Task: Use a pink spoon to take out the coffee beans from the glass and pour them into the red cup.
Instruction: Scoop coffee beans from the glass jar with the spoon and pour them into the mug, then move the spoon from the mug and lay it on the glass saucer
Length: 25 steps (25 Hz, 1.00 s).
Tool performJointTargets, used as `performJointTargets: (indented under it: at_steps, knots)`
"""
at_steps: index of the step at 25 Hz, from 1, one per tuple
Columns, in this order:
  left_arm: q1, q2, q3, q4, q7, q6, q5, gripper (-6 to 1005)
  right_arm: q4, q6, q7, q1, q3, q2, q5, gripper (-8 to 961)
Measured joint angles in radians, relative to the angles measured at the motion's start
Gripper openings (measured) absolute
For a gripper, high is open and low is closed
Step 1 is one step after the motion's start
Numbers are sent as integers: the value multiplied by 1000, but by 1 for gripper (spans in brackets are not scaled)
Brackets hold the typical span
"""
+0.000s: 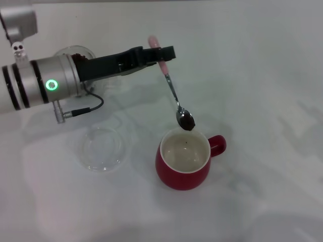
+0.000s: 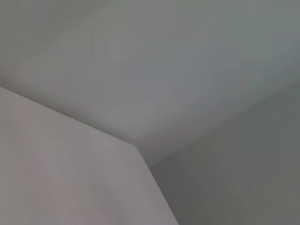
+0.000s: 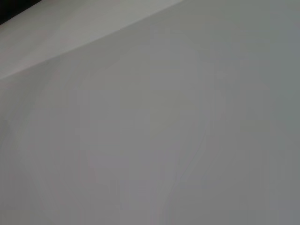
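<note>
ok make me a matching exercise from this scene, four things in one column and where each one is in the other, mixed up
Things:
1. spoon
2. red cup
3. glass
4. clear dish

Places:
A. mostly hidden behind the left arm, far side of the table
B. standing on the table under the spoon's bowl, almost empty inside
C. held in the left tool, bowl down, loaded with beans
D. on the table beside the red cup, on the robot's left of it

Pairs: 1-C, 2-B, 3-A, 4-D
</note>
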<state>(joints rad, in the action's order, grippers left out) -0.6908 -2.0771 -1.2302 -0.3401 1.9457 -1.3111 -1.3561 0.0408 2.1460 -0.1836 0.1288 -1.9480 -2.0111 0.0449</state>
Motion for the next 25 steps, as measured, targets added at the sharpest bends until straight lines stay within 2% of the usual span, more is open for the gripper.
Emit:
performJointTargets:
  at_steps: [8, 12, 23, 25]
  knots:
    - [-1, -1, -124, -118, -39, 5, 1, 127, -1, 0, -1, 1, 3, 0, 3, 604]
    - [3, 0, -149, -156, -52, 7, -6, 127, -1, -6, -1, 0, 3, 0, 4, 604]
    - [20, -3, -178, -296, -75, 20, -142, 126, -1, -13, -2, 0, 3, 0, 12, 604]
    - [20, -2, -215, -352, -88, 22, -163, 126, -1, -12, -3, 0, 3, 0, 12, 604]
